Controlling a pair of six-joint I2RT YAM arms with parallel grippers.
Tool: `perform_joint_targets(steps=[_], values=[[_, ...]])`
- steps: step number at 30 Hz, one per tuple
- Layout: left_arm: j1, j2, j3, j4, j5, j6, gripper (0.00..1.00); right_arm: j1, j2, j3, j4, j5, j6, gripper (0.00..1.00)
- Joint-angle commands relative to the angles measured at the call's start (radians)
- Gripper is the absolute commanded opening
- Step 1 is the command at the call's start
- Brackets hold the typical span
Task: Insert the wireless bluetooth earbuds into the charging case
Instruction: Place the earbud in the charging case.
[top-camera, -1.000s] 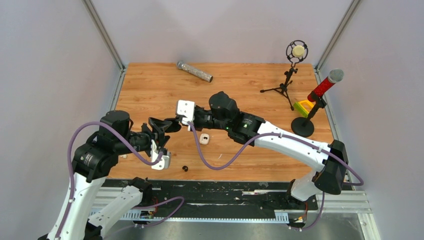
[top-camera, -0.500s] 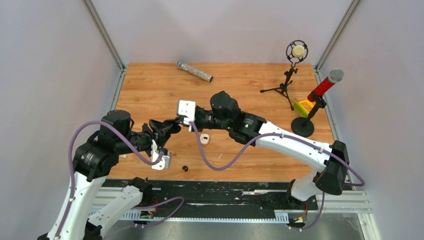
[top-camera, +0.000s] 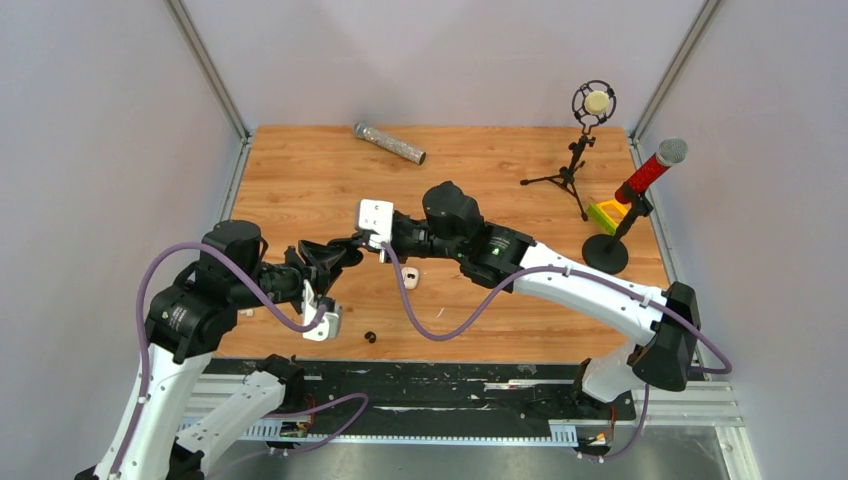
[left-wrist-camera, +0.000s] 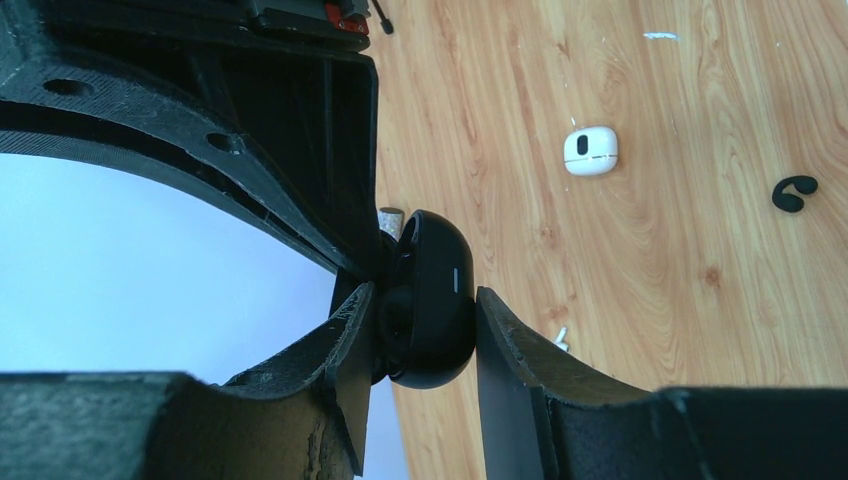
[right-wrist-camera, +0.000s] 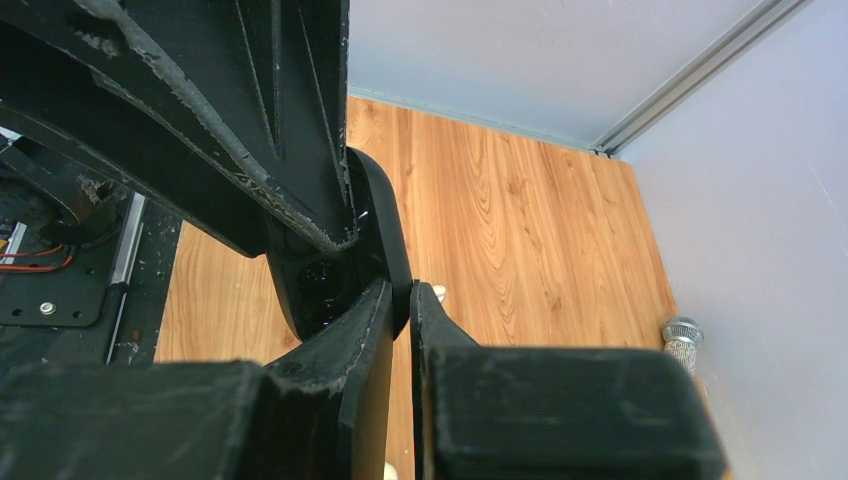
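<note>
The black charging case (left-wrist-camera: 440, 270) hangs open in the air above the middle of the table, held between both arms. My left gripper (left-wrist-camera: 425, 297) has both pads against the case body. My right gripper (right-wrist-camera: 405, 290) is shut on the case's thin raised lid (right-wrist-camera: 385, 220), and the hollow body (right-wrist-camera: 320, 285) shows to its left. In the top view the left gripper (top-camera: 349, 251) and the right gripper (top-camera: 373, 243) meet tip to tip. The whitish earbud (top-camera: 409, 277) (left-wrist-camera: 590, 150) and the black earbud (top-camera: 370, 337) (left-wrist-camera: 794, 192) lie loose on the wood.
A silver microphone (top-camera: 390, 143) lies at the back. At the right stand a small tripod with a shock mount (top-camera: 592, 104), a red microphone on a round base (top-camera: 650, 170) and a yellow-green block (top-camera: 605, 215). A purple cable (top-camera: 420, 320) droops over the table.
The left jaws have narrowed onto the case. The right arm has edged slightly up and to the right with the lid; the earbuds have not moved.
</note>
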Motion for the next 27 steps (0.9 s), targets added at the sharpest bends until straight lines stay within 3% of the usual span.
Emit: perform_joint_targets(steps=[1, 7, 11, 14, 16, 19, 27], values=[[-0.002, 0.008, 0.000, -0.017, -0.010, 0.012, 0.27, 0.007, -0.067, 0.017, 0.080, -0.083, 0.027, 0.00], [-0.002, 0.009, 0.002, -0.028, -0.005, 0.018, 0.10, 0.007, -0.070, 0.017, 0.086, -0.100, 0.035, 0.00], [-0.002, 0.006, 0.002, -0.033, -0.005, 0.021, 0.11, 0.007, -0.066, 0.013, 0.088, -0.090, 0.033, 0.00], [-0.002, -0.003, 0.000, -0.028, 0.000, 0.008, 0.47, 0.006, -0.055, 0.013, 0.089, -0.062, 0.025, 0.00], [-0.002, -0.013, -0.004, -0.006, 0.000, -0.014, 0.60, 0.006, -0.044, 0.014, 0.088, -0.045, 0.020, 0.00], [-0.002, -0.021, -0.005, 0.015, -0.005, -0.025, 0.69, 0.004, -0.035, 0.017, 0.088, -0.032, 0.017, 0.00], [-0.004, -0.042, 0.010, 0.025, 0.025, -0.083, 0.77, -0.007, -0.016, 0.018, 0.089, -0.012, 0.013, 0.00]])
